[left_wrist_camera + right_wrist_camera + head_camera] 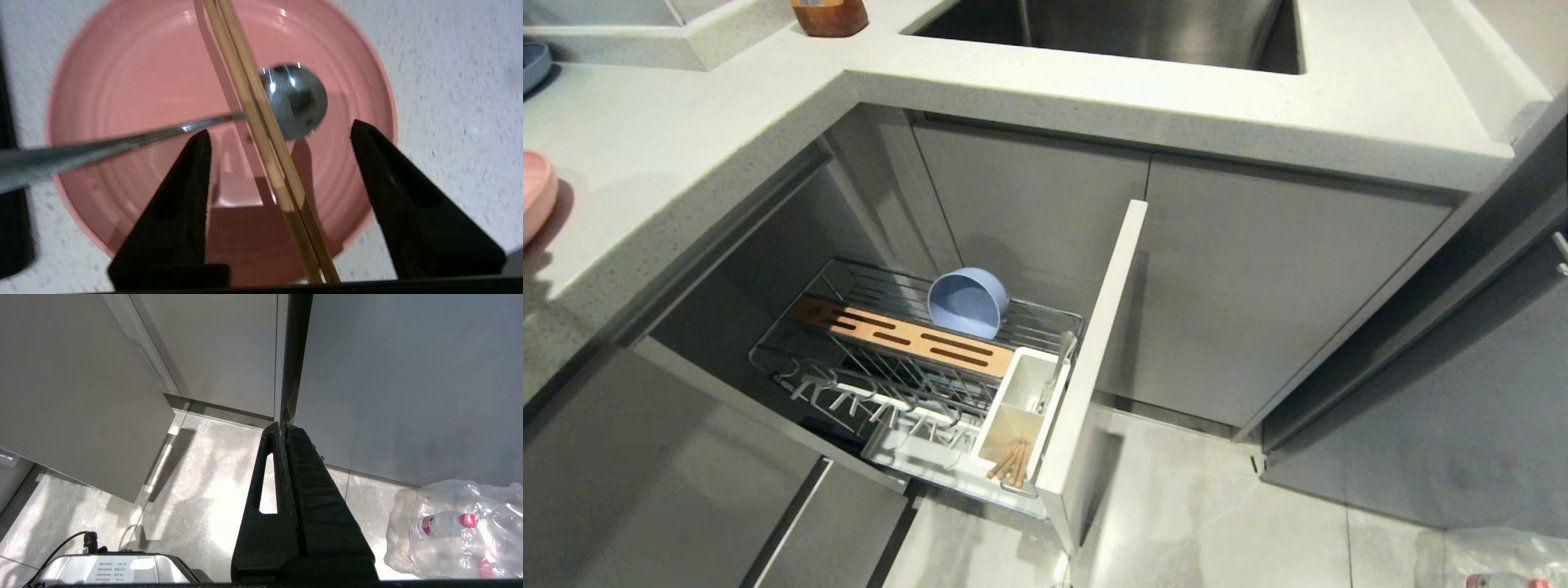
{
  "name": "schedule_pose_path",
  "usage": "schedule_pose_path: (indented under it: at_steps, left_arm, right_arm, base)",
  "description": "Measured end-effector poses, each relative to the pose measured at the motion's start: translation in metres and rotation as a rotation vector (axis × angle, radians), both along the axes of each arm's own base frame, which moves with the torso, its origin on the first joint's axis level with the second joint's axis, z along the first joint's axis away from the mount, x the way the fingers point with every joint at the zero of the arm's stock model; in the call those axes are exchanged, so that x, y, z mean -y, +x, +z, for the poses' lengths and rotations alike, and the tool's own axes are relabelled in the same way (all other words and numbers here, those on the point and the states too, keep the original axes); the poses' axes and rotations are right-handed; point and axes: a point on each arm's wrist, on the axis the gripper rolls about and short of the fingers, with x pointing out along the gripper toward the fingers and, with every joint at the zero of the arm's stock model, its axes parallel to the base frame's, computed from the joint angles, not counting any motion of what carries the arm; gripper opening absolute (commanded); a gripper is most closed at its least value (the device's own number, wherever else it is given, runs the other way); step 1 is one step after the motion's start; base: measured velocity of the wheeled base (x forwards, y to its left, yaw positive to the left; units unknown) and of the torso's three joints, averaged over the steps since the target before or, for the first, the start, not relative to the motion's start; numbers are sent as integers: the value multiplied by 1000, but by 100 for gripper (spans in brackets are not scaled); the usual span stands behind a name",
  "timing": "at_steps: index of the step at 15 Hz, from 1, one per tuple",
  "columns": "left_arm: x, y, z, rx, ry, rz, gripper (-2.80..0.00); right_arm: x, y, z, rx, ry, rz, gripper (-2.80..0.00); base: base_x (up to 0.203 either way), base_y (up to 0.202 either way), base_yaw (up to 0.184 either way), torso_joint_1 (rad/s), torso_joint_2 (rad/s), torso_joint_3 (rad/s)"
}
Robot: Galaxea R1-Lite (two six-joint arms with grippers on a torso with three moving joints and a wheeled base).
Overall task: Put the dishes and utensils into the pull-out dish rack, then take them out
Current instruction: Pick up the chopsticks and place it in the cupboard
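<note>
Our left gripper (pixel 278 134) hangs over the flat round pink plate (pixel 122 90) on the speckled white countertop (pixel 449 81), its two black fingers (pixel 184 196) spread wide with nothing pinched between them. Two thin light-brown wooden chopsticks (pixel 261 134) lie side by side across the plate, passing through the gap between our fingers, and a slim grey metal spoon (pixel 294 100) rests with its bowl near the plate's middle, its long handle crossing under the chopsticks; whether the chopsticks brush either finger we cannot quite tell.

Only the left wrist view shows that plate's load. Our head view catches just the plate's pink edge (pixel 535 192) at the far left of the counter and neither arm. It does show the pulled-out chrome wire dish rack (pixel 915 359) below the counter, with a pale blue round bowl (pixel 968 302) standing on edge behind the slotted copper-brown strip (pixel 907 335). A white plastic caddy (pixel 1021 408) against the pale grey front panel (pixel 1094 359) holds more wooden chopsticks (pixel 1011 461) and what looks like a metal handle.

Our right gripper (pixel 284 430) is parked low over the tiled floor (pixel 196 490), fingers pressed together, beside grey cabinet doors (pixel 408 375) and a plastic-wrapped pack of bottles (pixel 453 526).
</note>
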Motion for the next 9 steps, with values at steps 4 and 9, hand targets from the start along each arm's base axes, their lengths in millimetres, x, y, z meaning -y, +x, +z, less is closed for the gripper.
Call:
schedule_pose_path:
  at_steps: [4,9]
  left_arm:
    - [3,-1,-4,-9,-82,-72,0]
    - [-2,5,-7,-21,-101,-84,0]
  right_arm:
    - [0,0,0,0,0,0,-280]
    - [0,0,0,0,0,0,-280]
  base:
    - [0,0,0,0,0,0]
    - [0,0,0,0,0,0]
